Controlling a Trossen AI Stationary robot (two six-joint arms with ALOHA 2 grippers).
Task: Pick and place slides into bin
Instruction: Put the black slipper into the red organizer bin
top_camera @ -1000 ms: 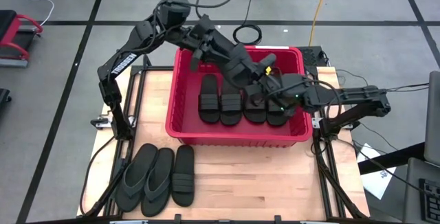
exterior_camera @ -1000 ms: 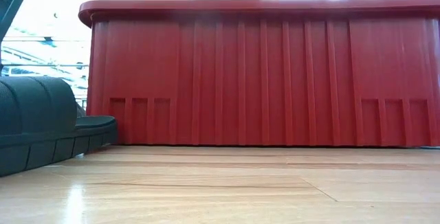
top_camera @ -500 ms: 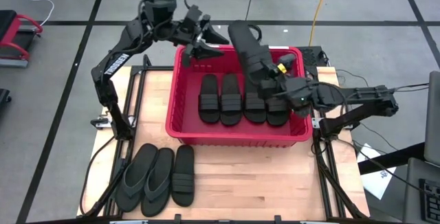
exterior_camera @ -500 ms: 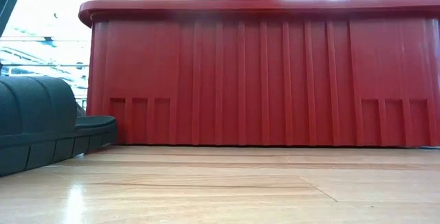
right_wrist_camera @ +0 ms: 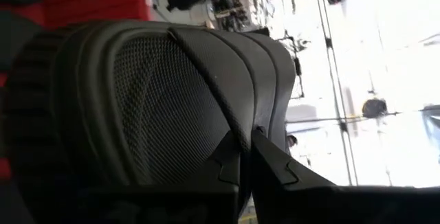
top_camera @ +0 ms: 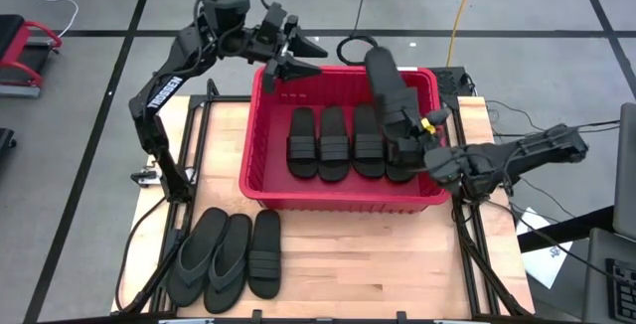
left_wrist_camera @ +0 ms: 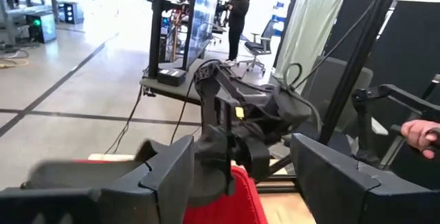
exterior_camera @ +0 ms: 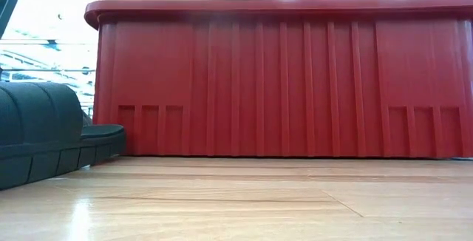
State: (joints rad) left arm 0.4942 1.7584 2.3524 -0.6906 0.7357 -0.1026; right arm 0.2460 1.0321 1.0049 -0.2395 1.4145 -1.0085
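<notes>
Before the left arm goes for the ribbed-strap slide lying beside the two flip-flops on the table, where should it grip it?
Probably across the wide band strap of the ribbed-strap slide, coming straight down. It lies flat, sole down, so the strap is the raised part. Its side away from the flip-flops is free; the other touches them.

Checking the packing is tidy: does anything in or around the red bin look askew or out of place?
One slide sticks up over the bin's far right corner, clamped in the right gripper, not flat like the four slides lined up inside. The left gripper hangs open, empty.
</notes>
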